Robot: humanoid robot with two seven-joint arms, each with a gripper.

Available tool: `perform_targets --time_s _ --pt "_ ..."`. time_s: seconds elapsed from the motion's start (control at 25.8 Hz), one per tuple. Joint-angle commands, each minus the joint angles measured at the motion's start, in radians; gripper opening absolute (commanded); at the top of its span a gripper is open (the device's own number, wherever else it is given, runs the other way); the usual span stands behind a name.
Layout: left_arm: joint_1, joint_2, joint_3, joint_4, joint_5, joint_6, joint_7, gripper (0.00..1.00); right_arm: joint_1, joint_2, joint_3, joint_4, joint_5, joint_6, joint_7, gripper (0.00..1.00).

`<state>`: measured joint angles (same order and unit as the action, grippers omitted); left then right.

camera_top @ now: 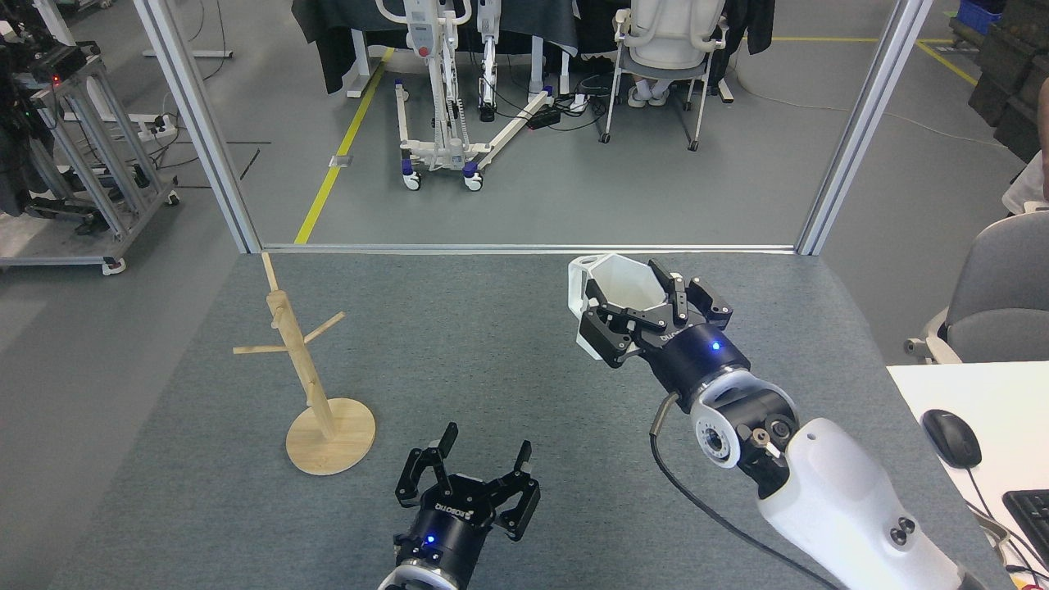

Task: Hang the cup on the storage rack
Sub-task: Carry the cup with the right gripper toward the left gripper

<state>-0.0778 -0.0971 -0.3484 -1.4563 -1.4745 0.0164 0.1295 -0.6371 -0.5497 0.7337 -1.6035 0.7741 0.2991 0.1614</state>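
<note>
The white faceted cup (616, 287) is held in the air over the grey table, mouth up, its small handle pointing to the upper left. My right gripper (647, 315) is shut on the cup's rim and body. The wooden storage rack (307, 369) stands upright at the table's left, round base on the mat, thin pegs angled out, all of them bare. It is well to the left of the cup. My left gripper (485, 457) is open and holds nothing, low near the front edge, to the right of the rack's base.
The grey mat-covered table (508, 385) ends at a metal frame rail along the back. A white desk with a mouse (951, 437) and keyboard sits at the right edge. A grey chair (1000, 295) stands behind it.
</note>
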Motion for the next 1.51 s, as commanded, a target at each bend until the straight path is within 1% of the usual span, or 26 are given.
perform_targets --time_s 0.0,0.15,0.27,0.39,0.54,0.77,0.93,1.05,1.12,1.36,1.47 --pt "-0.013 -0.029 -0.012 0.016 -0.001 -0.004 0.004 0.99 -0.078 -0.016 0.101 -0.007 -0.064 0.161 -0.010 0.00" --pt "-0.034 -0.032 -0.014 0.017 -0.001 0.005 -0.002 0.99 -0.122 -0.009 0.185 -0.022 -0.064 0.341 -0.003 0.00" --pt "-0.040 -0.032 -0.030 0.016 -0.003 0.030 0.001 0.99 -0.134 0.001 0.234 -0.047 -0.070 0.454 0.000 0.00" --pt "-0.062 -0.033 -0.076 0.016 -0.004 0.037 0.012 0.99 -0.153 0.031 0.294 -0.062 -0.068 0.552 0.000 0.00" --pt "-0.092 -0.033 -0.135 0.045 -0.003 0.025 0.010 0.99 -0.179 0.076 0.355 -0.073 -0.068 0.638 0.000 0.00" --pt "-0.131 -0.036 -0.152 0.056 0.003 0.008 -0.014 0.99 -0.191 0.131 0.438 -0.070 -0.068 0.744 -0.003 0.00" --pt "-0.146 -0.038 -0.150 0.076 0.006 0.033 -0.019 0.99 -0.191 0.142 0.447 -0.070 -0.067 0.748 -0.008 0.00" --pt "-0.146 -0.038 -0.150 0.079 0.037 0.105 -0.022 0.99 -0.191 0.143 0.447 -0.070 -0.064 0.748 -0.019 0.00" --pt "-0.146 -0.038 -0.150 0.077 0.063 0.131 -0.037 0.99 -0.191 0.143 0.446 -0.069 -0.065 0.748 -0.028 0.00" --pt "-0.155 -0.038 -0.147 0.068 0.072 0.152 -0.048 0.99 -0.190 0.142 0.446 -0.065 -0.065 0.748 -0.028 0.00" --pt "-0.158 -0.038 -0.149 0.037 0.069 0.162 -0.071 0.98 -0.190 0.143 0.446 -0.064 -0.067 0.748 -0.028 0.00"
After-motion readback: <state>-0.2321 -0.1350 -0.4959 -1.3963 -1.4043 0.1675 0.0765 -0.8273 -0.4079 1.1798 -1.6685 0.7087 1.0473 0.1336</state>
